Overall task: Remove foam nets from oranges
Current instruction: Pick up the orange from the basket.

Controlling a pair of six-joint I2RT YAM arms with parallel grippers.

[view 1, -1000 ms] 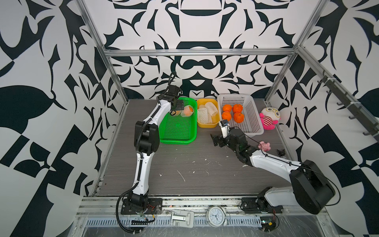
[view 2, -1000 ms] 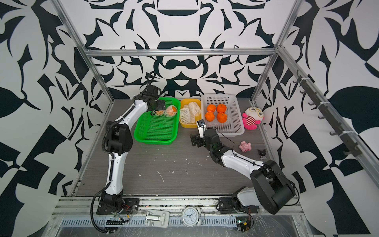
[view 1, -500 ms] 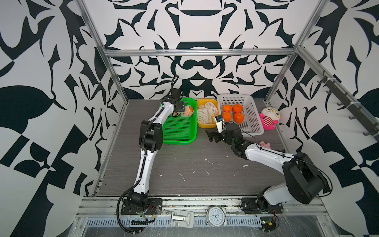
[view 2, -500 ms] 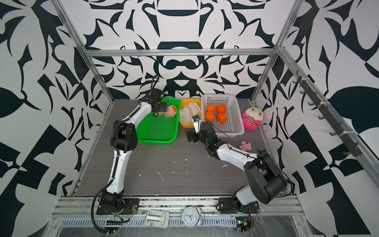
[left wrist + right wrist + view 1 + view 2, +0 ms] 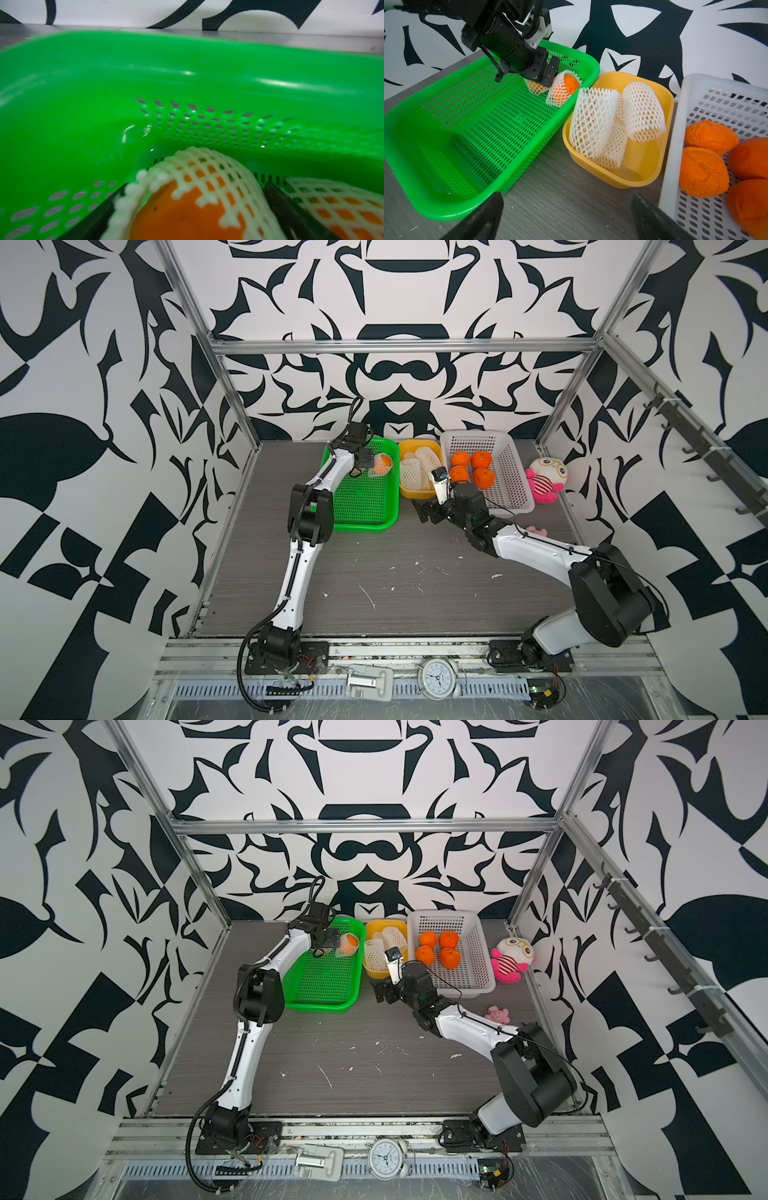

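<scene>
I have the left gripper (image 5: 193,209) spread wide at the far end of the green basket (image 5: 446,166). Its two dark fingers (image 5: 291,209) stand either side of a netted orange (image 5: 176,224). I cannot tell whether they press on its foam net (image 5: 207,164). A second netted orange (image 5: 342,207) lies just beside it, outside one finger. The right gripper (image 5: 566,216) hangs fully open and empty over the bench (image 5: 374,564), just in front of the yellow tub (image 5: 612,178), between the green basket and the white basket (image 5: 675,128). In the tub lie piled empty foam nets (image 5: 593,124). Four bare oranges (image 5: 481,459) sit together against the white basket's left side. All three containers line the bench's far edge.
</scene>
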